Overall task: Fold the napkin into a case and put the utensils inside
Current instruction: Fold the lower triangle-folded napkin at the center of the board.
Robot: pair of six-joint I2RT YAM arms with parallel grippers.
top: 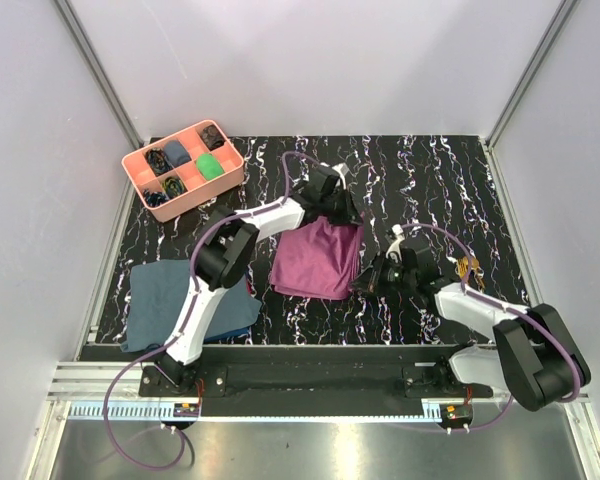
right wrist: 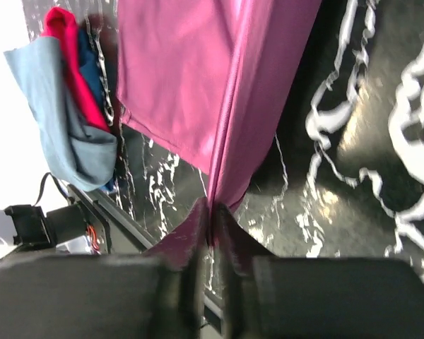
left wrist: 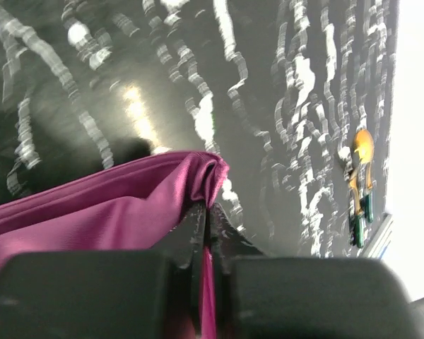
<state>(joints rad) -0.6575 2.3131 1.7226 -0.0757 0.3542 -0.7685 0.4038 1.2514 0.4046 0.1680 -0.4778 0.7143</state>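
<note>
Plum-purple cloth, the napkin, is lying folded over on itself in the middle of the black, white-veined table, its layers making a rough rectangle. The left gripper is reaching across to the napkin's far right corner. In the left wrist view its jaws are pressing together on a thin edge of the purple fabric, and the corner is standing up in a small peak just beyond them. The right gripper is sitting at the near right corner. In the right wrist view its jaws are likewise pinching a folded edge of the napkin, with the cloth running away from them as a taut ridge. The utensils, golden-orange with dark green handles, are lying on the table to the right, apart from the napkin. A slate-blue cloth is resting near left, with a red cloth bunched against it. A pink compartment tray is standing far left.
</note>
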